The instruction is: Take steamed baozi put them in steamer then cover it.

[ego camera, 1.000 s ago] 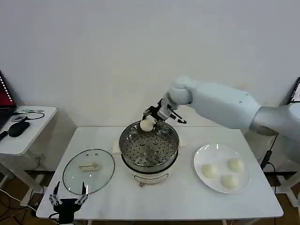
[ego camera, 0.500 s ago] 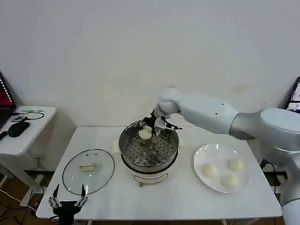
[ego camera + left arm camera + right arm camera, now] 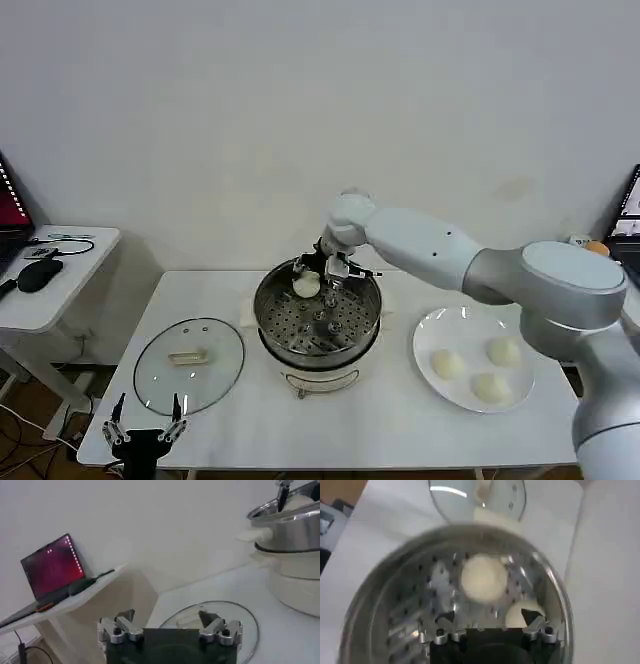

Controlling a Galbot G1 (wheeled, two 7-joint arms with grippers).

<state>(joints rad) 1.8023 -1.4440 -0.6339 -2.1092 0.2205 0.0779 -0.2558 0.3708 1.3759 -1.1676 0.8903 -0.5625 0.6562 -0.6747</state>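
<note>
Head view first: the right tool [image 3: 322, 275] hangs inside the far rim of the steamer [image 3: 370, 300], its arm reaching in from the plate's side. In the right wrist view the right tool [image 3: 487, 616] has its fingers [image 3: 532, 617] part shut with a baozi held between them. The baozi [image 3: 484, 578] is at the fingertips above the perforated tray; from the head camera that baozi [image 3: 306, 286] is at the tool's tip, near the steamer's far wall. It is round, so it has no long axis to speak of, and it is held dome up. The steamer stands upright on the desk [image 3: 400, 430], mouth open to the ceiling. Well off to the tool's right arm side, three more baozi [image 3: 447, 363] lie on a white plate [image 3: 430, 335]. On the steamer's other side the glass lid [image 3: 190, 365] lies flat on the desk, handle up. The left tool [image 3: 147, 425] is parked at the desk's near edge, just this side of the lid, fingers spread and holding nothing; the left wrist view shows the left tool [image 3: 167, 622] the same way.
</note>
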